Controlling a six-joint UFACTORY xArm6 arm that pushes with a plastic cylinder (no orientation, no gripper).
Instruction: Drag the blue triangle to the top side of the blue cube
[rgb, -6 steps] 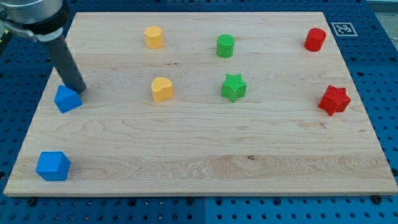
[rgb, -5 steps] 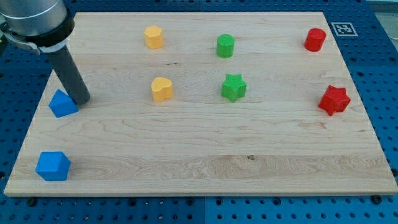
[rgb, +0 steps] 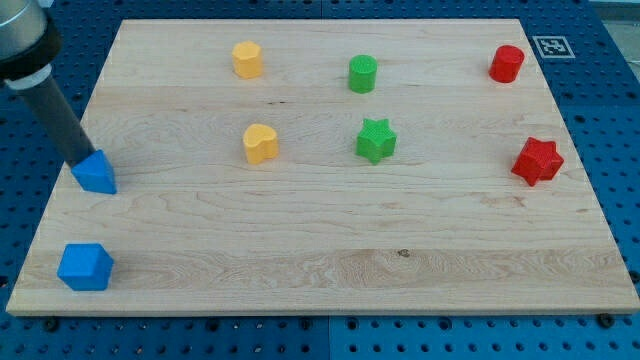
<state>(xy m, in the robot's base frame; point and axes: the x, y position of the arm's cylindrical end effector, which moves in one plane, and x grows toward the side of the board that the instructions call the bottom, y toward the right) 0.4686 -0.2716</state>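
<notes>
The blue triangle (rgb: 95, 173) lies near the board's left edge, above the blue cube (rgb: 84, 267), which sits at the bottom left corner. The triangle is a little to the right of the cube's centre line, with a gap of bare wood between them. My tip (rgb: 80, 162) touches the triangle's upper left side. The dark rod rises from it toward the view's top left.
A yellow block (rgb: 247, 59) and a yellow heart (rgb: 260, 144) stand left of centre. A green cylinder (rgb: 362, 74) and a green star (rgb: 376, 140) are in the middle. A red cylinder (rgb: 507, 63) and a red star (rgb: 537, 160) are at the right.
My tip has moved from the triangle's upper right to its upper left. The blue triangle has slid left and slightly down, closer to the board's edge.
</notes>
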